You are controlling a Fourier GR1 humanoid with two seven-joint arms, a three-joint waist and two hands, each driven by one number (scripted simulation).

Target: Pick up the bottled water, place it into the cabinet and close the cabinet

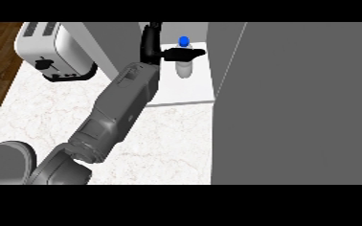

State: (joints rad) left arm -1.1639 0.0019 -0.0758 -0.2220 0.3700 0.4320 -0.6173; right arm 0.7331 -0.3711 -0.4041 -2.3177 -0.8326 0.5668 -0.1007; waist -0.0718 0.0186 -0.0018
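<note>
Up inside the cabinet (191, 93) the bottled water (185, 66) already stands on the white shelf with the left hand (176, 54) open beside it, so what's left is drawing the hand out and swinging the big grey door (297, 100) shut.

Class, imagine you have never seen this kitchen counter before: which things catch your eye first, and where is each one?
First, the left hand at top centre, open beside the bottled water with its bright blue cap, inside the open cabinet. Next, the large grey cabinet door filling the right side. Then the toaster at the top left of the marble counter.
</note>
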